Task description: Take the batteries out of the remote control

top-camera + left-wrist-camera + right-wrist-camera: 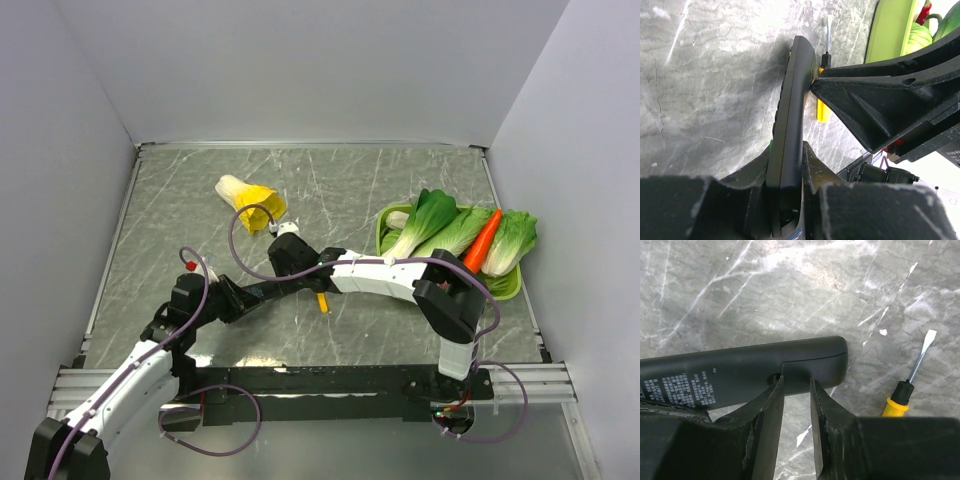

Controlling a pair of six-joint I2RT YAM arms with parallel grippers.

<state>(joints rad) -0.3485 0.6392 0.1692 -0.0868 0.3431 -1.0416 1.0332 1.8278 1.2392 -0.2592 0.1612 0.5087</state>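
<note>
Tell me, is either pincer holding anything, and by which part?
The left pincer clamps the slim flat black plastic remote control by one end, across its faces. The right pincer only touches its back.

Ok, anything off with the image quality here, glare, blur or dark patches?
Top external: even light, sharp, faint sheen on the table. Left wrist: the left gripper is a dark, soft foreground mass; the remote control casts a soft shadow leftward; lower right corner blown out. Right wrist: white glare on the table near the top edge; the screwdriver is crisp.
</note>
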